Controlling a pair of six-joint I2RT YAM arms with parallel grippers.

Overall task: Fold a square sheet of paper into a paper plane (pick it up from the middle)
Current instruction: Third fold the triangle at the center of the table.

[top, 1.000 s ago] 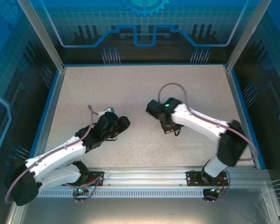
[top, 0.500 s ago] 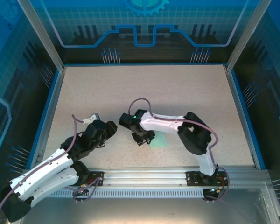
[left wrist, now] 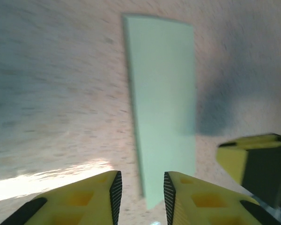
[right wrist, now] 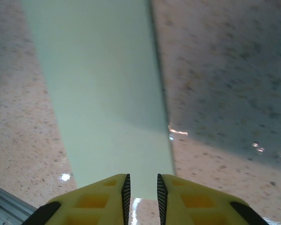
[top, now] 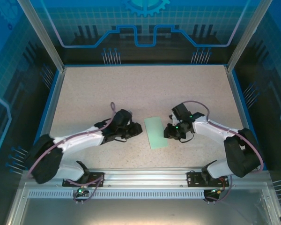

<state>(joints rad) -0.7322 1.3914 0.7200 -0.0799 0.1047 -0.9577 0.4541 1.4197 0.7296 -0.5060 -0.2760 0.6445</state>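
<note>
Paper [top: 156, 132] flat on table [top: 131, 89], left gripper [left wrist: 140, 182], right gripper [right wrist: 141, 182] alongside

No text, label, brand or number could be read in any view. The only sign was a drawn gear emblem [top: 145, 5] at the top of the blue back wall [top: 187, 28], with angular circuit-like lines [top: 145, 37] under it. It carried no letters.
</note>
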